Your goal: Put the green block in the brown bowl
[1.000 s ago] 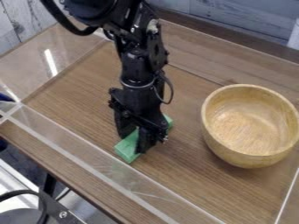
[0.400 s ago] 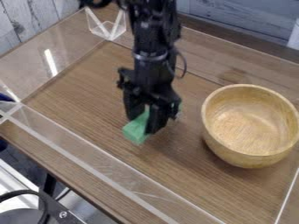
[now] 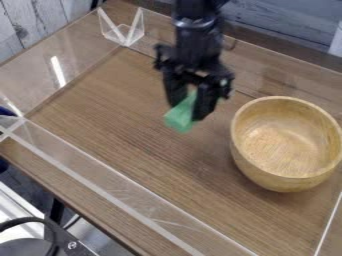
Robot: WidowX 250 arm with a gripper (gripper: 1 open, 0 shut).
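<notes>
The green block [image 3: 183, 114] hangs in the air above the wooden table, tilted, with its lower end sticking out below the fingers. My gripper [image 3: 195, 100] points straight down and is shut on the block's upper part. The brown bowl [image 3: 286, 143] stands on the table to the right of the gripper, a little apart from it, and is empty inside. The black arm reaches up out of the top of the picture.
A clear plastic wall [image 3: 80, 185] runs along the front and left of the wooden table [image 3: 94, 120]. A small clear stand [image 3: 123, 27] sits at the back left.
The gripper has lifted the green block off the table and carried it up and to the right, closer to the bowl.
</notes>
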